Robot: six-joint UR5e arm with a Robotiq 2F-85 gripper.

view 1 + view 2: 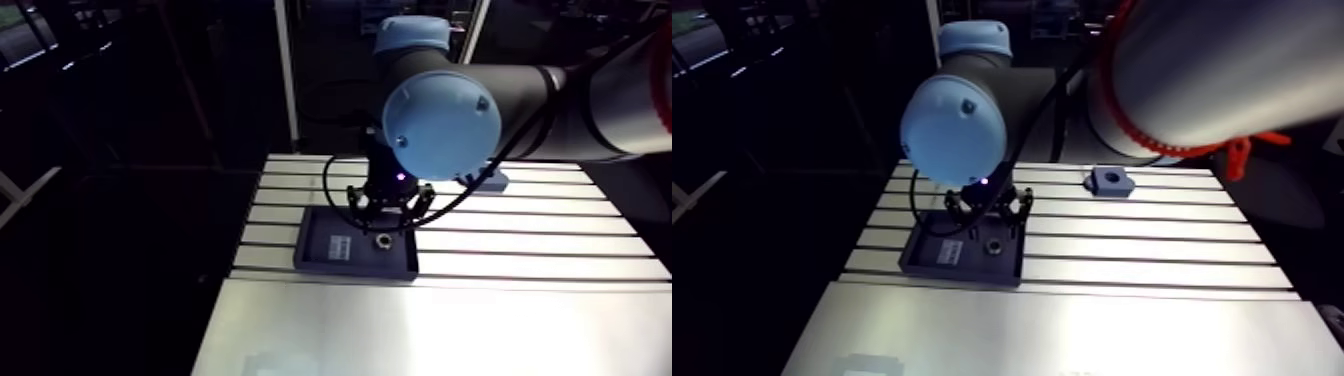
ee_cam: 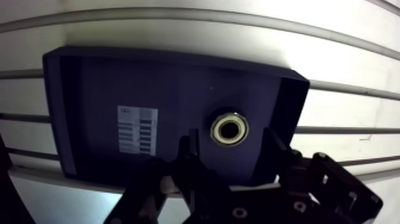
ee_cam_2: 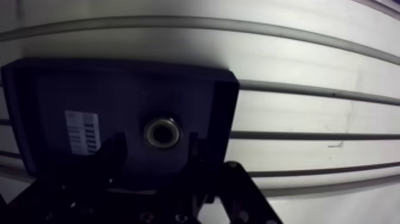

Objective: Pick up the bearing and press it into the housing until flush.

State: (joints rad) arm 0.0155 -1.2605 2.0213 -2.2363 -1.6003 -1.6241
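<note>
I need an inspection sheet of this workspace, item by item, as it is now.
Surface: slotted aluminium table, dark tray on it.
Job's things: bearing lies flat in the tray, beside a label; housing sits on the table, away from the tray.
Clutter: nothing seen.
Grippers: gripper open above the tray, fingers either side of the bearing, not touching it.
Cables: black cable looping from the gripper along the arm.
Surroundings: dark room, metal posts behind the table.

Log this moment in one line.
phase: pre-grasp | jaws: open above bearing | bearing: lying in tray, not gripped | housing: apart on table
</note>
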